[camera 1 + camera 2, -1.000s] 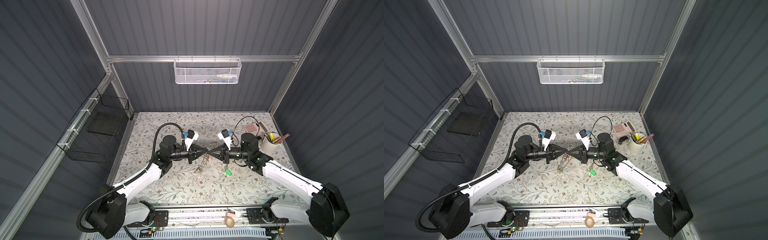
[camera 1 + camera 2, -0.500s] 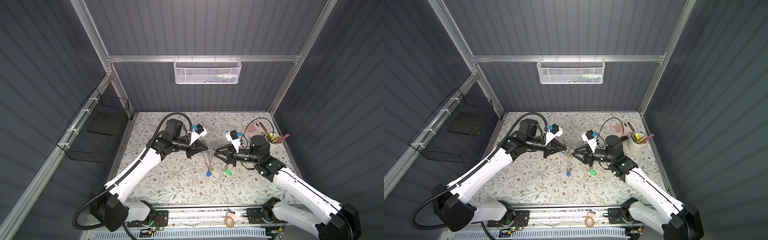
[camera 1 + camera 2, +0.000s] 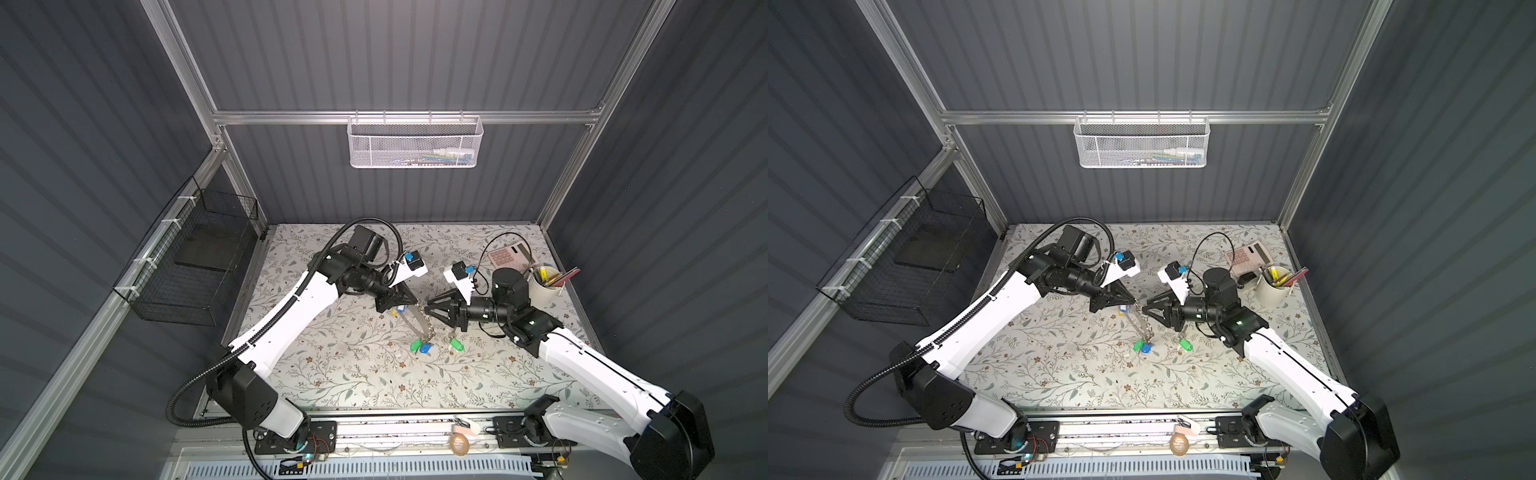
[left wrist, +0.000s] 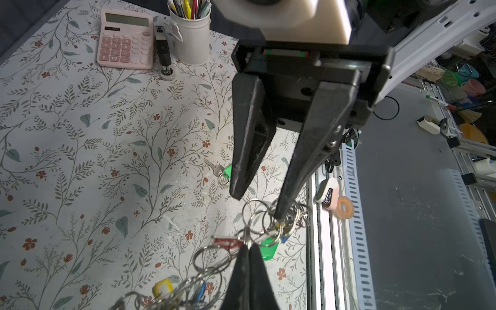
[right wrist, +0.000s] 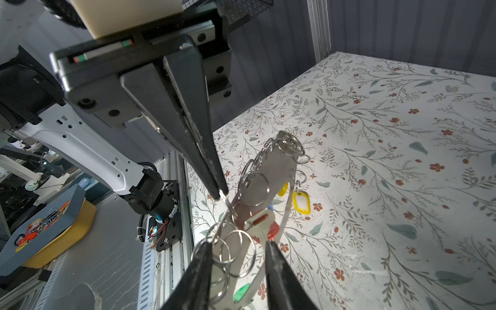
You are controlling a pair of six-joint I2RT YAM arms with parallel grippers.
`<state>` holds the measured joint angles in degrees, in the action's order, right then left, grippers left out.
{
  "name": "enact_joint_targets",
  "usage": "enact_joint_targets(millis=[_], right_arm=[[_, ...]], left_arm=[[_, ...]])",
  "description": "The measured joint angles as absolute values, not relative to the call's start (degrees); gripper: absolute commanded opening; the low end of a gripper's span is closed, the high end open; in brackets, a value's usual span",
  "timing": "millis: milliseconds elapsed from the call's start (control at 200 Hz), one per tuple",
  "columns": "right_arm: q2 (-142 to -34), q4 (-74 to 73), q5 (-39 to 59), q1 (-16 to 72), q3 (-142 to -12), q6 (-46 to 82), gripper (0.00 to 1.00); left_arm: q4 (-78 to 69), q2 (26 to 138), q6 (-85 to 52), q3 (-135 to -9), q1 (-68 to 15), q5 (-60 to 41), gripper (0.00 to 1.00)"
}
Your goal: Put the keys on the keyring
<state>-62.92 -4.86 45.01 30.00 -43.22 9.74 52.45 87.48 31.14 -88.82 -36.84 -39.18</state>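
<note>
On the flowery table (image 3: 332, 374), down below the right gripper (image 3: 427, 309), lie the keys (image 3: 456, 344) with their bright green tag. They lie flat and nothing touches them. Up above, the left gripper (image 3: 409, 300) is squeezed tight on the keyring (image 3: 417, 322) and holds it in the air, so the grey loop hangs down with its little rings (image 5: 287, 145) and tags. A hanging green tag (image 3: 415, 345) sits on that loop beside a blue tag (image 3: 424, 348), but the keys to fetch are the loose ones on the table. The right gripper has its two fingers partway apart. Some little rings sit in the gap, and one fingertip (image 4: 281, 206) pokes in among them, but I see nothing pinched. The keys are on the right arm's side, a little farther from the left gripper than from the right one, so the right arm is the near one. They lie long-ways, with the silver key end toward the back of the table and the green tag toward the front. I think the right gripper must slip out of the rings, go down, and pinch the keys across their thin side.
</note>
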Motion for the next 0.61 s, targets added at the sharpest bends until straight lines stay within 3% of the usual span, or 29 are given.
enact_joint_targets(millis=[345,605], right_arm=[[-61.6,-14.0,49.4,23.4,-41.1,15.6,0.36],[-63.9,-15.9,51.4,26.1,-41.0,16.6,0.35]], left_arm=[[55.6,89.3,32.7,-90.0,-37.1,-38.5,0.00],[55.5,89.3,32.8,-90.0,-37.1,-38.5,0.00]])
